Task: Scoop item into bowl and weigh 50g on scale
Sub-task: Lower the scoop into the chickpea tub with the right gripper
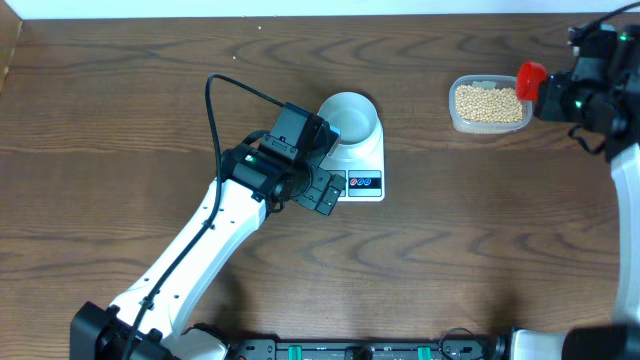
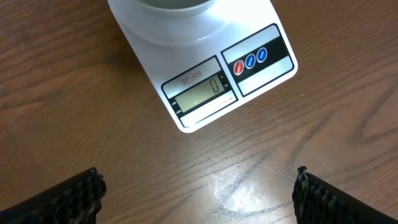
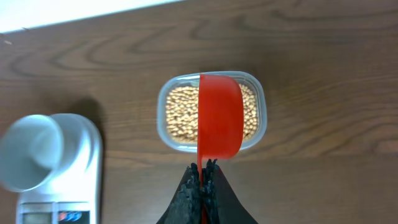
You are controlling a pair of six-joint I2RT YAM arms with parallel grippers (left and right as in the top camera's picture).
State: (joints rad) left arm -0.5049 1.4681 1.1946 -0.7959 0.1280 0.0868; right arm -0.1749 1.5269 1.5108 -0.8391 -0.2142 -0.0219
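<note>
While holding left gripper (image 2: 198, 183) released near white rectangular scale (image 2: 205, 87), clamps right gripper (image 3: 202, 171) on red plastic scoop (image 3: 219, 124) near tan beans (image 3: 180, 115).

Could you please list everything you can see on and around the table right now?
table: one, brown wood grain, under everything.
scale: one, white, near the table's centre; display reads 0.
bowl: one, pale bluish-white, looks empty, on the scale's platform, away from the display.
tub: one, clear plastic, at the table's right side.
beans: many, tan-yellow, inside the tub.
scoop: one, red, over the tub.
left gripper: one, black, jaws open, hovering at the scale's display end, holding nothing.
right gripper: one, black, jaws shut on the scoop's handle.
</note>
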